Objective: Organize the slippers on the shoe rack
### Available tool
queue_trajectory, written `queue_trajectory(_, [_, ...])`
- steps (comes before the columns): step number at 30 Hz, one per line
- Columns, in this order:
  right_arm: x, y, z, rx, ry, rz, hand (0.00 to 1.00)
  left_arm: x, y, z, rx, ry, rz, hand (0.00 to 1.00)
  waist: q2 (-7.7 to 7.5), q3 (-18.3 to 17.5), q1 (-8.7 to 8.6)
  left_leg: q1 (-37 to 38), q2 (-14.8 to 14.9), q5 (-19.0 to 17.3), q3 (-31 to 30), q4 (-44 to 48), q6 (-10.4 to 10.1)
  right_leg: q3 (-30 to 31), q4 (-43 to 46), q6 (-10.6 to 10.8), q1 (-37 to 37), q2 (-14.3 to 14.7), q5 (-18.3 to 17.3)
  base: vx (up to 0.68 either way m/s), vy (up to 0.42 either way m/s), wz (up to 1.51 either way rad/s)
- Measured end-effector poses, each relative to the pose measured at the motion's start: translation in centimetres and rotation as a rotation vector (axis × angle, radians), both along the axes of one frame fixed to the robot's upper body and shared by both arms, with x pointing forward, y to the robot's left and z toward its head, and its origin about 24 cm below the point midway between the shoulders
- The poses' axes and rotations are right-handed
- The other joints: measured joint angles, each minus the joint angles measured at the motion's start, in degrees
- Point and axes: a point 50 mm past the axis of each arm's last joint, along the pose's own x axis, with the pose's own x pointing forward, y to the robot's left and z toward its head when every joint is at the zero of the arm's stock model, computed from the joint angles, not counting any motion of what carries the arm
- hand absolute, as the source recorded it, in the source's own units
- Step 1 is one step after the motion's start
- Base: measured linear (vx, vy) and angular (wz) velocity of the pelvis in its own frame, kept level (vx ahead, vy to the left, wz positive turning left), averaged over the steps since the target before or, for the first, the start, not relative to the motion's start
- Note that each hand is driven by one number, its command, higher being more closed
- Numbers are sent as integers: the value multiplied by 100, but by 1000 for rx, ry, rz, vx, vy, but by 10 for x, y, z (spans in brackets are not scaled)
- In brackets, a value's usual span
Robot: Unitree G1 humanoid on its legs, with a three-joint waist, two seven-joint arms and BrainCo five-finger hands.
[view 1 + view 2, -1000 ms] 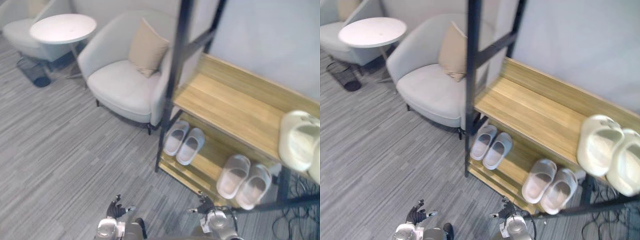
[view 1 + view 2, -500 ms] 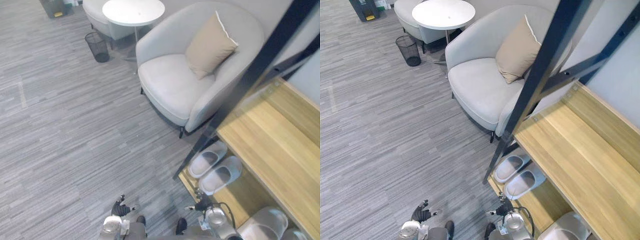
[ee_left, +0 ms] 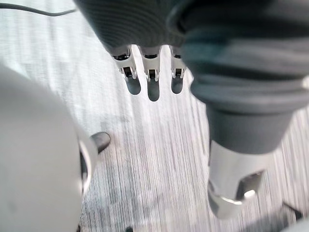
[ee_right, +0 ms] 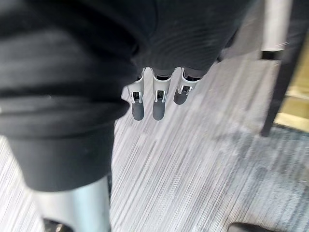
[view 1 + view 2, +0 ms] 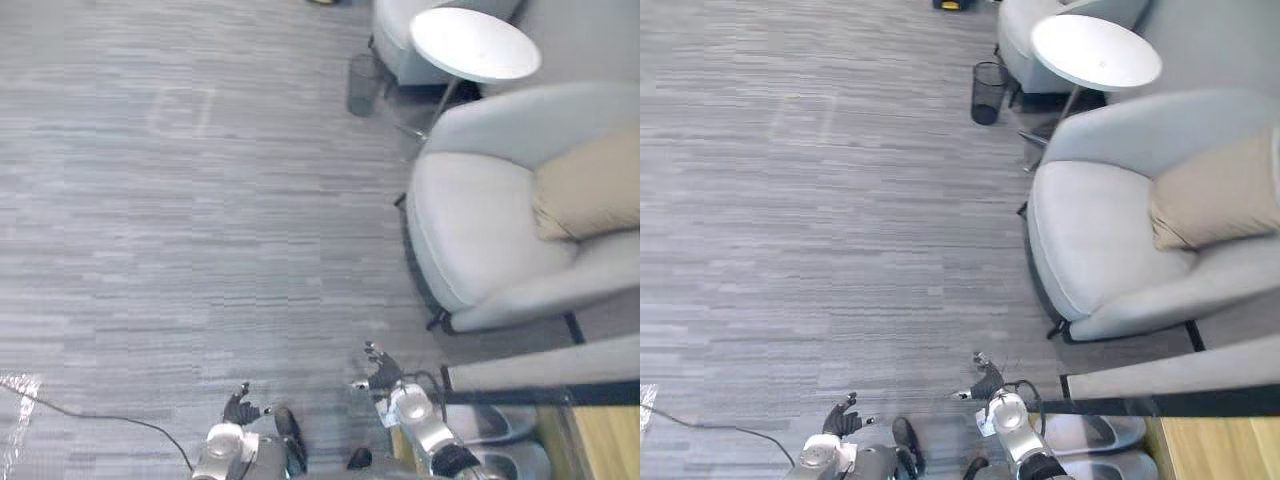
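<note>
Grey slippers lie just beside open-fingered right hand.

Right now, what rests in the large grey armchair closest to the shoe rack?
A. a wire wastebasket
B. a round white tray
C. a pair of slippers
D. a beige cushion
D: a beige cushion leans against the back of the grey armchair, while the slippers lie low down by the rack, not on the seat.
</note>
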Motion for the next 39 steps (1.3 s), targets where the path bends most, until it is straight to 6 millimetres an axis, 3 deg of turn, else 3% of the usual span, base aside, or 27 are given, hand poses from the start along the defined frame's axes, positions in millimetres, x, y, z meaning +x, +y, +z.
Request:
queue_trajectory(2, [-1,0,-1,-2,9,1,0,-2,1,-1,1,8,3,0,40,14,-13,105,-11,9,-60,-97,4,-1,383,54,-46,-96,-47,31,48,24])
queue_trajectory(3, [-7,0,-5,-6,33,3,0,-4,1,-2,0,20,6,0,89,43,-57,304,-4,-3,-190,-153,8,-9,1182,45,-151,-289,-54,43,97,33])
queue_trajectory(4, [-8,0,-6,-6,36,3,0,-4,1,-2,1,21,6,0,86,42,-57,331,-6,-7,-225,-163,11,-8,1363,45,-188,-332,-54,57,138,42])
queue_trajectory(5, [-10,-1,-7,-7,43,2,0,-5,2,-3,2,24,7,0,44,37,-57,441,-39,-27,-333,-184,22,24,2005,11,-358,-523,-32,52,127,41])
queue_trajectory(6, [-12,-1,-8,-10,47,2,0,-6,2,-3,4,28,7,0,11,41,-63,520,-74,-68,-502,-180,75,152,2697,-150,-608,-709,0,57,104,61])
queue_trajectory(7, [-12,-1,-8,-11,48,3,0,-7,4,-3,8,32,8,0,28,53,-93,551,-61,-93,-646,-174,106,436,3038,-237,-813,-669,-188,63,31,73])
queue_trajectory(10, [-12,2,-8,2,51,14,0,-7,3,-3,6,34,8,0,63,74,-145,683,16,-130,-1229,-176,123,1211,2924,-228,-1184,-71,-793,66,-56,96])
queue_trajectory(14, [-13,2,-8,12,55,1,0,-5,1,-3,2,28,6,0,79,75,-168,779,-6,-178,-1839,-143,10,1650,1537,-295,-1464,350,-665,84,-93,94])
queue_trajectory(17, [-21,3,-13,36,82,-23,0,-6,5,-3,10,30,8,0,-135,-58,-147,768,-240,-447,-2188,17,-250,1741,604,-427,-1293,264,148,151,-165,74])
queue_trajectory(19, [-23,-3,-16,22,100,-36,0,-5,-2,-3,-8,27,8,0,95,-78,-130,362,30,-1115,-2175,1082,-539,1488,399,-438,-1006,387,23,187,-170,46])
queue_trajectory(22, [-22,-8,-16,14,102,-43,0,2,-8,-1,-26,5,12,0,266,-10,-148,-480,542,-1471,-1499,3054,-1141,1195,276,-495,-709,489,-91,219,-74,44])
queue_trajectory(23, [-22,-8,-16,9,107,-40,0,7,-6,1,-28,-13,31,0,265,45,-92,-711,875,-1564,-1075,3769,-1188,1118,152,-534,-468,546,-115,257,-42,26])
queue_trajectory(24, [-22,-9,-16,9,107,-48,0,8,-3,2,-25,-20,43,0,229,69,-60,-774,1174,-1648,-672,4118,-1038,1074,34,-541,-214,564,-122,261,-18,16])
queue_trajectory(27, [-17,-12,-14,17,93,-78,0,14,-1,5,-20,-41,42,0,110,98,-34,-1153,1538,-1723,-415,3754,-697,1014,-269,-444,154,440,-137,264,84,12])
queue_trajectory(28, [-15,-12,-13,17,87,-80,0,17,0,7,-19,-52,44,0,89,106,-33,-1333,1556,-1619,-461,3419,-607,984,-300,-319,178,351,-154,296,299,15])
queue_trajectory(29, [-14,-15,-12,9,85,-83,0,22,0,9,-19,-66,45,0,111,99,-21,-1566,1548,-878,-638,2472,-638,956,-294,-50,196,203,-233,312,333,12])
queue_trajectory(30, [-15,-15,-13,6,90,-84,0,22,0,9,-18,-69,48,0,136,93,-9,-1557,1538,-481,-637,2348,-659,965,-299,97,236,203,-259,291,305,25])
queue_trajectory(31, [-18,-14,-16,6,109,-87,0,23,4,10,-13,-72,57,0,-18,117,-8,-1513,1331,-376,-595,2286,-580,980,-381,169,325,63,-271,275,219,38])
queue_trajectory(32, [-20,-7,-18,20,122,-79,0,25,12,12,1,-79,73,0,-143,107,-15,-1518,1159,-427,-615,2230,-516,970,-477,49,334,0,-146,342,241,46])
queue_trajectory(34, [-23,-3,-19,34,133,-77,0,19,22,11,23,-59,86,0,-166,115,42,-1566,1099,-737,-686,2498,-423,935,-297,255,362,-92,159,379,277,30])
queue_trajectory(35, [-23,-3,-20,40,134,-84,0,16,25,10,29,-50,91,0,-149,122,41,-1492,1067,-871,-718,2545,-389,960,81,263,297,-184,160,347,289,26])
queue_trajectory(37, [-27,-7,-22,52,150,-126,0,10,26,8,30,-35,94,0,-117,137,34,-1089,917,-1169,-770,2419,-350,1160,1846,381,-210,-638,333,324,273,24])
queue_trajectory(39, [-31,-7,-24,61,163,-139,0,4,26,6,31,-20,97,0,-58,174,-3,-547,814,-1362,-785,2212,-310,1433,3609,173,-825,-933,624,337,193,9])
